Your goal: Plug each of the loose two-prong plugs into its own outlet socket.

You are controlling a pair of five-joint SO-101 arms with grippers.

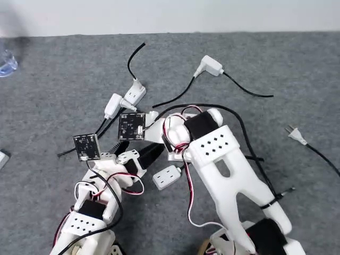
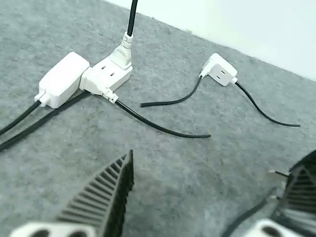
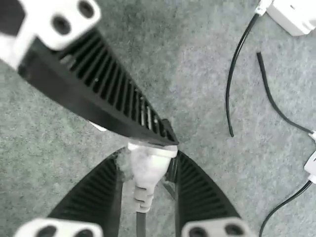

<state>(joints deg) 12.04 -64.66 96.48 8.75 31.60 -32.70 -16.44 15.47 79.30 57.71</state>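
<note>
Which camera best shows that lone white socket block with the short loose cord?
The left wrist view: the white socket block lies unobstructed, its slots plainly visible. In the high view the block is whole but seen from above, slots indistinct. The right wrist view catches one corner and its cord.

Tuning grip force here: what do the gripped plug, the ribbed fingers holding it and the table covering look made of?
Plug: white moulded plastic, smooth, slightly glossy; ridged strain relief looks softer, perhaps rubbery.
Fingers: black hard plastic, matte, with fine ribs, likely printed.
Table covering: grey felt or short-pile carpet, judging by its fuzzy, mottled surface.
</note>
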